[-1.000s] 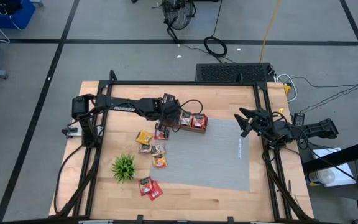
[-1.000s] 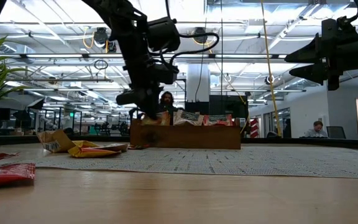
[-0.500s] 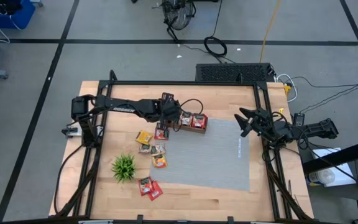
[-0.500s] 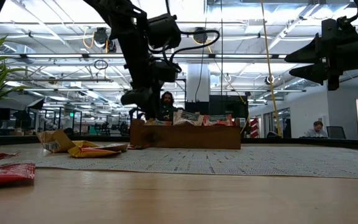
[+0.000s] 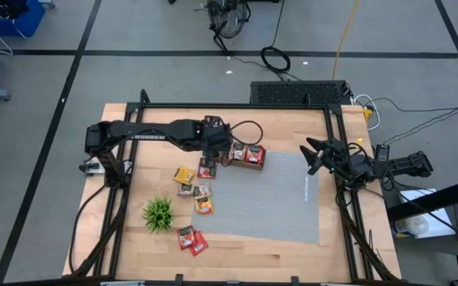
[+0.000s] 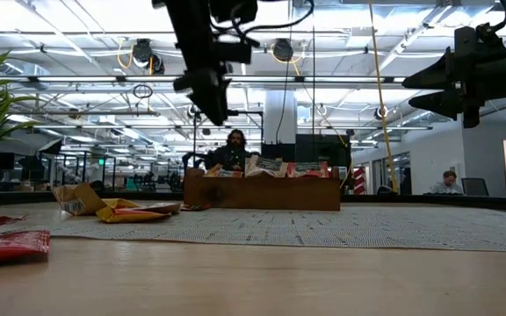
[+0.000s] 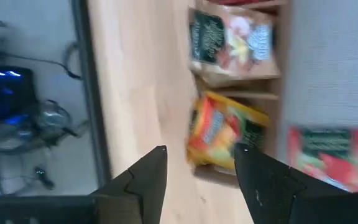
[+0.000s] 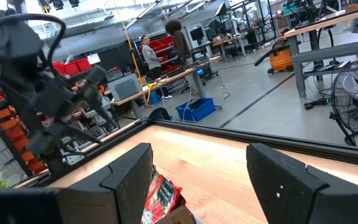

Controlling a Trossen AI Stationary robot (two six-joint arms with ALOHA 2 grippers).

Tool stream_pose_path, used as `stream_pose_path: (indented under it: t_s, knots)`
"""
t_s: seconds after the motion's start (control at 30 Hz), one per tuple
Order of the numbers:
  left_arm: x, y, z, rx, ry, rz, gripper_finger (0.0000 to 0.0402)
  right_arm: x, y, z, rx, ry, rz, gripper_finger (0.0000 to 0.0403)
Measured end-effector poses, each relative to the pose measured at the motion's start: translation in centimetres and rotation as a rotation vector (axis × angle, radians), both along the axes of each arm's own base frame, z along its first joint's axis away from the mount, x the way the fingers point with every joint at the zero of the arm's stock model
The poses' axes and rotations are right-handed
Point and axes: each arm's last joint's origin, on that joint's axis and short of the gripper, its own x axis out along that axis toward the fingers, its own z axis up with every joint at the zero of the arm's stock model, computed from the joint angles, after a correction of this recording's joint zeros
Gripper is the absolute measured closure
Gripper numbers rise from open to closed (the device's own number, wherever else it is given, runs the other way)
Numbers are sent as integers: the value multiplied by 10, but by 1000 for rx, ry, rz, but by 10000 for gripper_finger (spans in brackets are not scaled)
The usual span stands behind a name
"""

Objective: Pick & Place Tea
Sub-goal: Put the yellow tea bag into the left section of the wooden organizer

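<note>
The wooden tray (image 5: 246,156) stands on the grey mat's far left corner with several tea packets in it. My left gripper (image 5: 219,148) hangs open above the tray's left end, well clear of it in the low view (image 6: 207,104), fingers pointing down. Its wrist view (image 7: 199,158) looks down on an orange packet (image 7: 219,130) and a cream and dark green one (image 7: 232,43) in the tray, and a red packet (image 7: 322,152) lying beside the tray. More packets (image 5: 194,191) lie flat, loose on the table left of the mat. My right gripper (image 5: 310,157) waits open at the mat's right edge, raised (image 6: 442,88).
A small green plant (image 5: 158,213) stands near the table's left front, with two red packets (image 5: 192,239) lying just in front of it. The grey mat (image 5: 277,202) covers the table's middle. A black frame (image 5: 237,106) borders the table. People sit in the room behind.
My left gripper has risen straight up from the tray's left end, from just above the packets to well above the tray. The right arm has kept still.
</note>
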Motion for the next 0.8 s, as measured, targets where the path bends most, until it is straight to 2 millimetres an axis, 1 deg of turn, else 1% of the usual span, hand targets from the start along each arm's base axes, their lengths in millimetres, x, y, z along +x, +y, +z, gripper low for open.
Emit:
stream_pose_path:
  t_s: [0.13, 0.43, 0.57, 0.8]
  knots:
    - [-4, -8, 23, -89, -8, 31, 215, 0, 0, 0, 0, 0, 0, 161]
    - [-15, -33, 60, -269, -20, 96, 215, 0, 0, 0, 0, 0, 0, 161]
    - [-21, -48, 71, -325, -32, 108, 215, 0, 0, 0, 0, 0, 0, 161]
    - [-27, -73, 81, -432, -32, 111, 215, 0, 0, 0, 0, 0, 0, 161]
